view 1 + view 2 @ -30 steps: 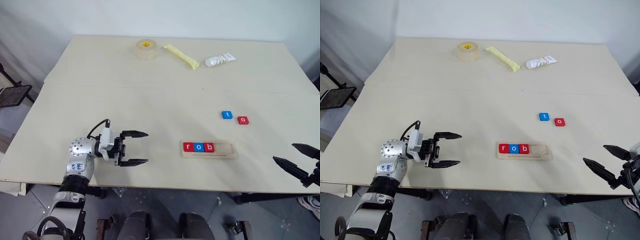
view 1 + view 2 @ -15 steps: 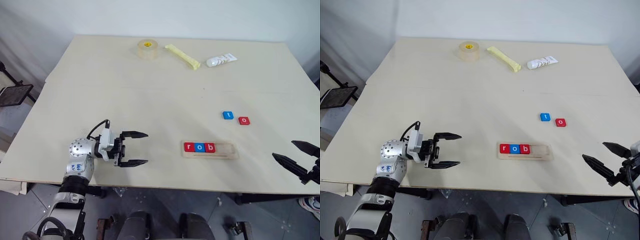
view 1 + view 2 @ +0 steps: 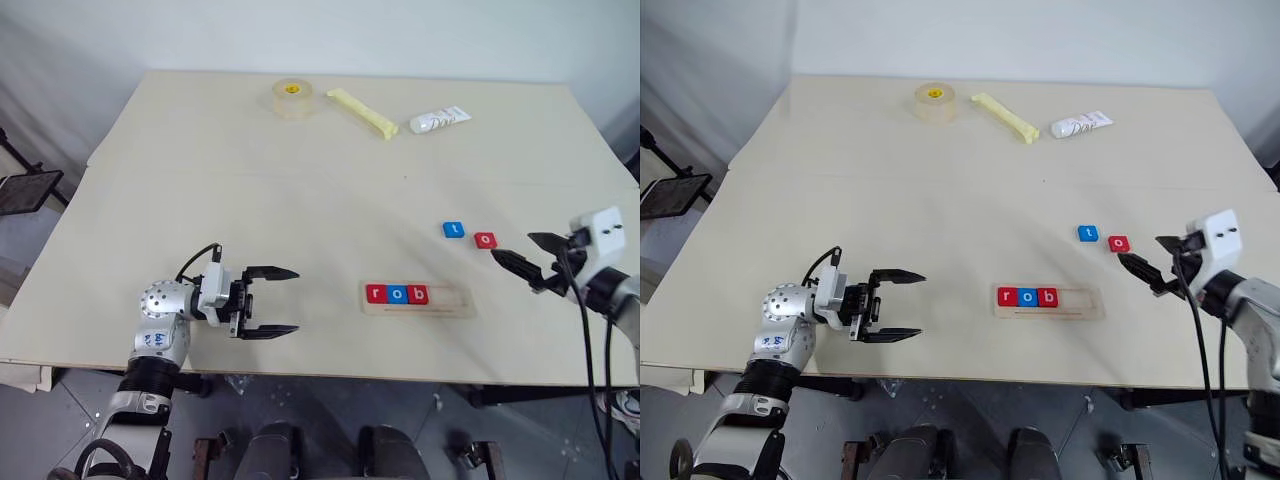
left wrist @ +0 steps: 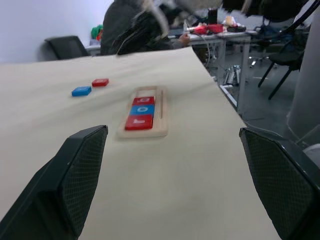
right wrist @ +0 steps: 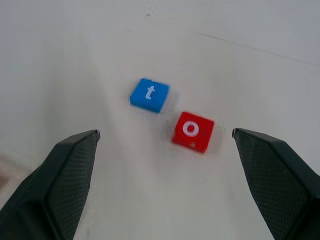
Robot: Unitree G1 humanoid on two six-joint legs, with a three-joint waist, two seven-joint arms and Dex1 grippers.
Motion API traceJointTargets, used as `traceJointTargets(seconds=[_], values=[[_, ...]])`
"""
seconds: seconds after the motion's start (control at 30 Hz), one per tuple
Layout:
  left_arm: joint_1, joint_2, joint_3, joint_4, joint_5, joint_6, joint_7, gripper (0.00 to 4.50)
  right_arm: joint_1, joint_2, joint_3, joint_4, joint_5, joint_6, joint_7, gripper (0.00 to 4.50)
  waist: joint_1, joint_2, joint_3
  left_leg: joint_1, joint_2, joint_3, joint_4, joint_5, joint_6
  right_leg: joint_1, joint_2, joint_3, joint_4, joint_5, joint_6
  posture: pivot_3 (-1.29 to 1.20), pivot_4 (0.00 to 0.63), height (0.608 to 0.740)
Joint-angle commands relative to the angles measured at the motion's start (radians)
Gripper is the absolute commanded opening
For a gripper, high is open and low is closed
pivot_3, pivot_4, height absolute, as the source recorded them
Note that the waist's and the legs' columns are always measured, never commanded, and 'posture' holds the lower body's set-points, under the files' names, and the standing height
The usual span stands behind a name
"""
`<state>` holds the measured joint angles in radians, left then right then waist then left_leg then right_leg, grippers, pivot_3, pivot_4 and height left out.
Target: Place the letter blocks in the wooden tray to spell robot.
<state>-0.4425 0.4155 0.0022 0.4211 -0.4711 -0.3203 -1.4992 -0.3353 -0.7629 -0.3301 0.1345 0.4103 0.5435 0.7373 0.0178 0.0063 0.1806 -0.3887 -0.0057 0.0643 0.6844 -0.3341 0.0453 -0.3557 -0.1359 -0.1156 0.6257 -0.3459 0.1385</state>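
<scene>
Red "o" block point(image 5: 193, 131) lies just ahead of the right hand point(image 3: 528, 256), whose fingers are spread and empty; centre them over it, clear of the blue "t" block point(image 5: 149, 94).

Matt pale wooden tray point(image 3: 417, 300); smooth matt table point(image 3: 250, 190).

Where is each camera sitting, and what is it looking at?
Head, both eyes: look down over the table; both arms show, left claw, right claw.
Left wrist: looks along its open claw at the wooden tray.
Right wrist: looks along its open claw at the blue t block and red o block.
Shared: those two blocks lie in every view.
</scene>
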Motion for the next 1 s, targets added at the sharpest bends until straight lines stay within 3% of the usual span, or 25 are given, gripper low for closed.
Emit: traceJointTargets(seconds=[0.03,0.5,0.9,1.0], values=[[0.030,0.006,0.017,-0.054,-0.017,-0.004,0.004,4.50,-0.055,0.021,0.022,0.074,-0.035,-0.050,-0.031,4.45,0.001,0.000,0.000,0.000,0.000,0.000,0.000,0.000,0.000,0.000,0.000,0.000,0.000,0.000,0.000,0.00,0.150,0.740],[0.096,-0.003,0.017,-0.132,-0.008,0.004,0.055,4.50,-0.226,0.123,0.090,0.433,-0.151,-0.213,-0.128,4.45,-0.015,0.000,0.000,-0.001,0.000,0.000,0.000,0.000,0.000,-0.001,-0.001,-0.001,0.000,0.000,0.000,0.00,0.150,0.740],[0.087,-0.009,0.013,-0.117,-0.002,-0.005,0.061,4.50,-0.220,0.178,0.057,0.449,-0.129,-0.175,-0.182,4.45,-0.023,0.000,0.000,0.000,0.000,-0.001,0.000,0.000,0.000,0.000,0.000,0.000,0.001,0.000,0.000,0.00,0.150,0.740],[0.082,-0.012,0.012,-0.112,-0.001,-0.006,0.060,4.50,-0.219,0.188,0.056,0.441,-0.133,-0.180,-0.196,3.87,-0.022,-0.001,-0.001,0.000,0.000,-0.001,0.000,0.000,0.000,0.000,0.000,0.000,0.001,0.000,0.000,0.00,0.150,0.740]])
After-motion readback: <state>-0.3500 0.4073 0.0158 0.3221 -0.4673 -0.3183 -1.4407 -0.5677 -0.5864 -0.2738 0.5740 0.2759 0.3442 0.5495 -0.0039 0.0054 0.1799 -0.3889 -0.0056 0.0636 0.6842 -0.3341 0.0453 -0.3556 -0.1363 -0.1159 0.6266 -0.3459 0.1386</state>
